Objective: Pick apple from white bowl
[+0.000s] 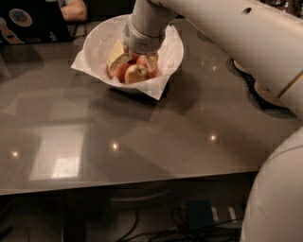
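The arm (pixel 222 28) comes in from upper right as a thick white tube over the far side of the bench (pixel 142 137). It bends down at the wrist, so the hand (pixel 134 57) points approx. straight down into the bowl (pixel 97 40). We see the hand spread wide. Its fingers (pixel 116 53) stand well apart, one pale pad at the left of the fruit pile, the other at the right, w/ red skin showing between them. We can't tell whether either pad touches fruit.

The apples (pixel 137 73), at least three, red and yellow, lie together in the bottom of the bowl on the paper (pixel 154 90). The front one sits just below the hand, nearest us. The paper's corners stick out over the rim at front right and at left.

The bowl stands on the far left part of the bench. The bench top is grey-brown and glossy, w/ small light spots and a pale square glare at front left. The room is dim. Beyond the bowl we see a laptop (pixel 28 19) w/ stickers, and a person's forearm (pixel 73 9) next to it. At right, plates (pixel 265 90) show partly behind the arm. Under the bench, cables (pixel 189 220) lie on the floor.
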Controlling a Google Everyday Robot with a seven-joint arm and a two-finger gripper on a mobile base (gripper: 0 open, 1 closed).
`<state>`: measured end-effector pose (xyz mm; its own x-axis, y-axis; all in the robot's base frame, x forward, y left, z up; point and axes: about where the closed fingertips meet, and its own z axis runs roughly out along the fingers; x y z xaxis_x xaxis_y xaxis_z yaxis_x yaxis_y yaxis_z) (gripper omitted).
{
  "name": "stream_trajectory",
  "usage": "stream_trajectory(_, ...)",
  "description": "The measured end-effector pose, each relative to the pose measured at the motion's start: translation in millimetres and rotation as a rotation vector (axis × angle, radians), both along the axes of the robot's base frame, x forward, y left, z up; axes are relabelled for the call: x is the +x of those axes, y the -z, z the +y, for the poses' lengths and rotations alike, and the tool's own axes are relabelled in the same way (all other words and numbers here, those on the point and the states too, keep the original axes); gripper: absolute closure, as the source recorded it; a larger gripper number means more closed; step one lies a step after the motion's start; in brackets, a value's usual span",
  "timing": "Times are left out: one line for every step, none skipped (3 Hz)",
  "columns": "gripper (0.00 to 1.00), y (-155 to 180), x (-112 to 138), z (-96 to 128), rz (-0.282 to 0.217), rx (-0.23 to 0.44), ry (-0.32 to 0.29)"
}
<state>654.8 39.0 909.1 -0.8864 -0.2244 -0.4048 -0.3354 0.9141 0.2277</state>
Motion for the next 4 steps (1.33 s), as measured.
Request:
stream_trajectory(0.29, 7.0, -0.2, -0.9, 0.015, -0.005, 0.008)
stream_trajectory(0.28, 15.0, 1.6, -5.6, 0.02, -0.036, 0.02)
stream_trajectory(0.29, 21.3, 5.5, -10.7, 0.019, -0.074, 0.027)
stream_trajectory(0.29, 26.8, 9.7, -13.0, 0.018, -0.101, 0.027)
